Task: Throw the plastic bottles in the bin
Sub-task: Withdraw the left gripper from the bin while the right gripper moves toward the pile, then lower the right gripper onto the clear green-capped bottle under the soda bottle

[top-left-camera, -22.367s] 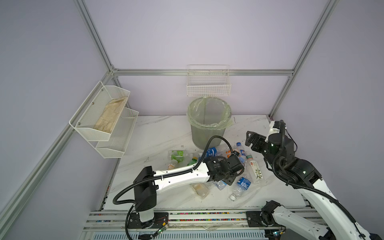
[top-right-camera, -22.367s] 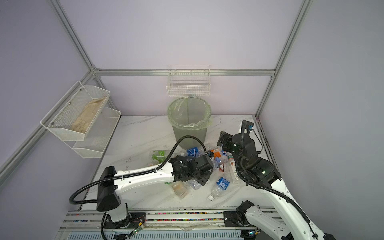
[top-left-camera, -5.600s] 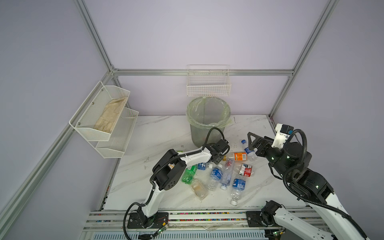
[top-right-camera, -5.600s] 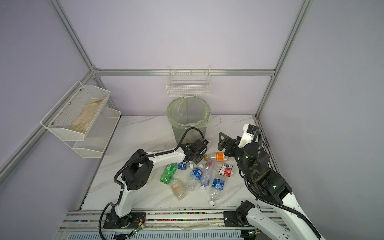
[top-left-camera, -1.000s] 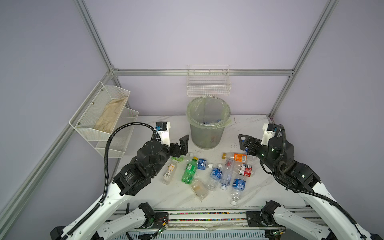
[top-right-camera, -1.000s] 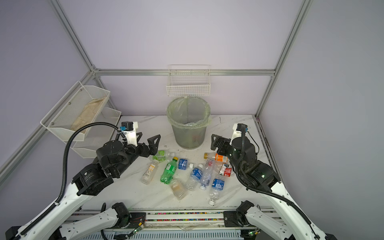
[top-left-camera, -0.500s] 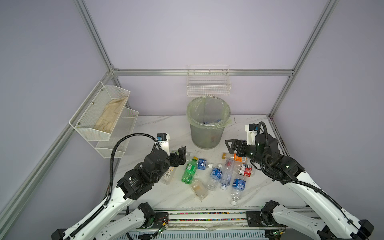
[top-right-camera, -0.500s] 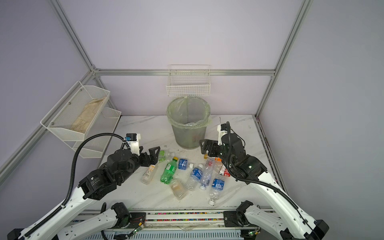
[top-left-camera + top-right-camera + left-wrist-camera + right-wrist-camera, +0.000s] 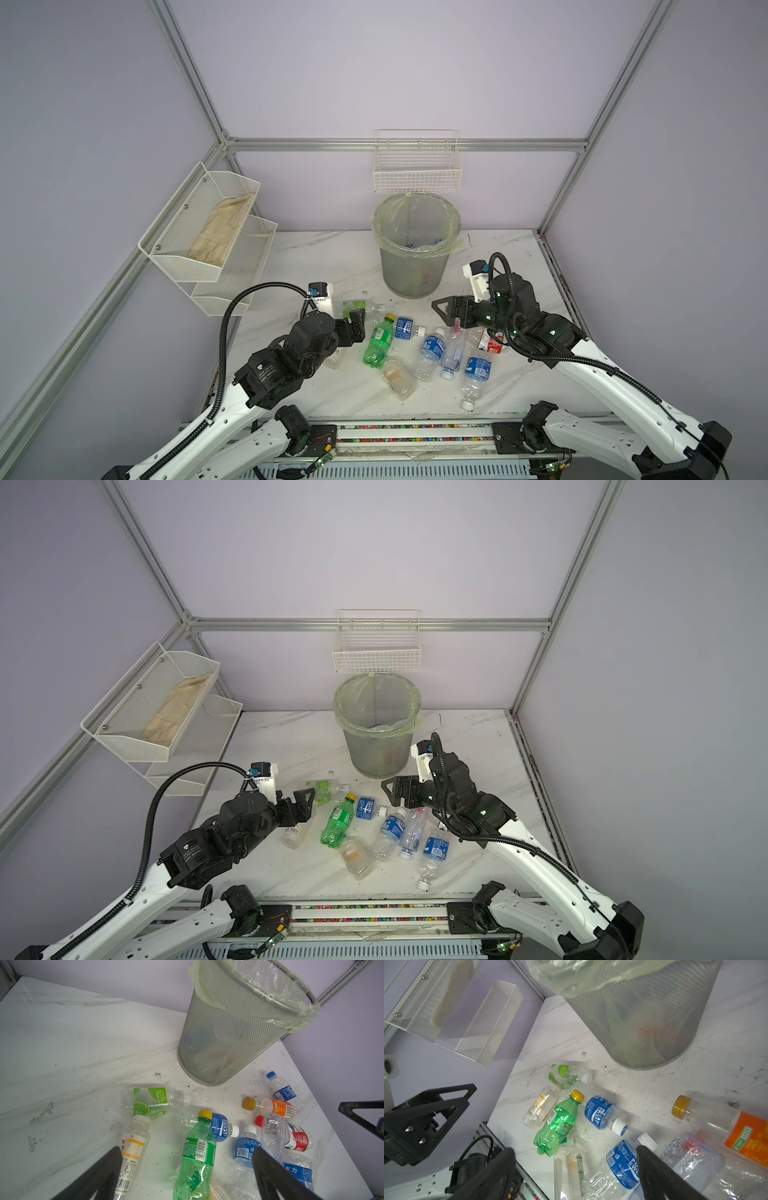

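The left gripper (image 9: 187,1150) stands wide open and holds nothing. Its black fingers (image 9: 99,1172) hang over the lying green plastic soda bottle with yellow cap (image 9: 197,1157) and the clear bottle with white and orange label (image 9: 133,1147) beside it. The right gripper (image 9: 575,1150) is also spread wide and empty, over a heap of clear crumpled bottles with blue labels (image 9: 432,347), near a bottle with orange label (image 9: 274,1107) and a bottle with red label (image 9: 295,1138). All these lie on their sides on the white marble-pattern tabletop (image 9: 324,257), which is scuffed with dark specks. Behind them the round grey mesh bin (image 9: 415,270) stands upright, lined with a thin pale green bag (image 9: 453,245); some bottles show inside it. Around are lilac walls (image 9: 374,75), aluminium bars (image 9: 407,144), a white wire basket (image 9: 417,174) and a white two-tier mesh shelf (image 9: 208,237).
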`<move>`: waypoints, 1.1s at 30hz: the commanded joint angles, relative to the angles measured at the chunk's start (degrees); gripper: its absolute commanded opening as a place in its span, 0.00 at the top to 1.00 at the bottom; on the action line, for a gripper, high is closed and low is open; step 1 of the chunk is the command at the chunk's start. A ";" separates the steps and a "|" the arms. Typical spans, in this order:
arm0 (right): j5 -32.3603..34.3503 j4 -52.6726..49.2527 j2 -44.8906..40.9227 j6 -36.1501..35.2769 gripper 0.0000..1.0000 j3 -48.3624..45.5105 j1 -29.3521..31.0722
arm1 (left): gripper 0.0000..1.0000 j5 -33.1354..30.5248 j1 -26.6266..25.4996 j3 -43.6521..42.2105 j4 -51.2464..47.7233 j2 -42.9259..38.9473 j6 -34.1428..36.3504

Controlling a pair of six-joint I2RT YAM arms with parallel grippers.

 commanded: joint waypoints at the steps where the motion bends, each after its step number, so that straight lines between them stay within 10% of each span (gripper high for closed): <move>1: 0.72 2.21 1.50 0.30 0.08 -1.08 3.82 | 0.05 -0.64 -0.03 -3.31 -0.43 -1.41 -2.58; 16: 13.77 1.67 16.04 2.00 0.08 1.76 25.55 | 0.05 0.38 -0.01 -6.79 -1.23 -5.10 -4.10; 33: 25.71 -1.54 32.14 7.70 0.11 5.46 35.28 | 0.06 -0.17 -0.04 -7.57 -2.73 -8.05 -5.11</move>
